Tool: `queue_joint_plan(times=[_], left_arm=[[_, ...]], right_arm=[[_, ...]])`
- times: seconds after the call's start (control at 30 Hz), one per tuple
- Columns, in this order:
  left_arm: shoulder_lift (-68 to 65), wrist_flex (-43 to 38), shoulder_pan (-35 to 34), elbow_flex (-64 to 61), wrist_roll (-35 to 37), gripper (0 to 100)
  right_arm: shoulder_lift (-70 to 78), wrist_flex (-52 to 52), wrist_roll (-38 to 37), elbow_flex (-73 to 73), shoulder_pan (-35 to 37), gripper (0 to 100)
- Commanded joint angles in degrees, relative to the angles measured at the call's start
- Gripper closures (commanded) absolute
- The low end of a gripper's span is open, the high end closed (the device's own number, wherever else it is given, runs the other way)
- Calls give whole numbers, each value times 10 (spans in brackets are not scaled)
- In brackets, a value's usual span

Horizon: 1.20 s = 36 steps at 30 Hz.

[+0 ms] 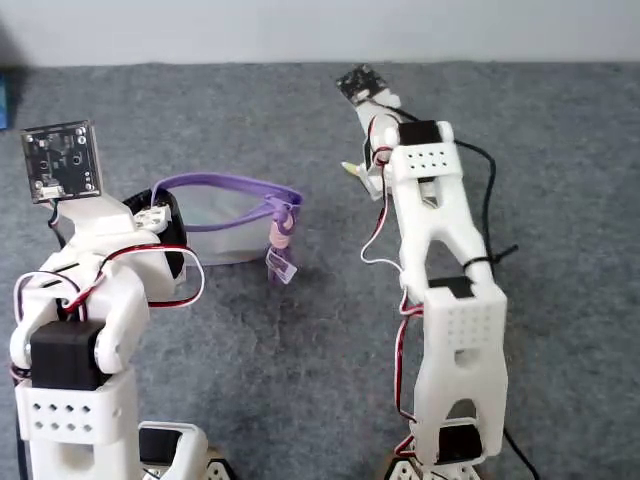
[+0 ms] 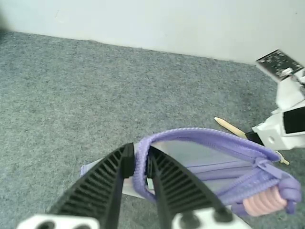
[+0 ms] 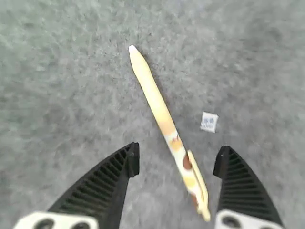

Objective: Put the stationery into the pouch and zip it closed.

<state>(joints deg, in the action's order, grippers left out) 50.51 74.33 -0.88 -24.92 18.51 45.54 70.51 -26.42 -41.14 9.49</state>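
High view: translucent pouch [image 1: 215, 225] is held up mouth-open over grey felt-like mat [image 1: 300, 380], edged by a purple zipper [image 2: 205, 136]; contents cannot be made out | left gripper [image 2: 139, 150] is clamped on the zipper rim by ribbed black fingers | right gripper [image 3: 178, 149] is held spread over slim cream pen [image 3: 157, 102], which lies flat on the mat, apart from the pouch.

The desk [image 1: 250, 390] is covered with a grey, rough fabric, much like a carpet. Behind its far edge stands a plain pale wall [image 1: 300, 30], which meets the fabric in a straight line. A small blue thing [image 1: 4, 100] shows at the desk's far left edge. The light is soft and even.
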Motion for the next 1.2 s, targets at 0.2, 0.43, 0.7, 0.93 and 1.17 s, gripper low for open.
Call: queue_joint_plan(times=[0.2, 0.43, 0.7, 0.93, 1.17], left_arm=[[-18, 0, -1, -9, 2, 988], [-18, 0, -1, -10, 2, 988], [-18, 0, -1, -10, 2, 988], [-18, 0, -1, -10, 2, 988], [-18, -3, 2, -10, 2, 988]], right_arm=[[198, 6, -36, -275, 14, 732], [285, 12, -77, -356, 30, 916], [290, 120, -68, -434, 31, 988], [269, 258, -3, -552, 36, 991], [167, 324, 93, -552, 45, 991]])
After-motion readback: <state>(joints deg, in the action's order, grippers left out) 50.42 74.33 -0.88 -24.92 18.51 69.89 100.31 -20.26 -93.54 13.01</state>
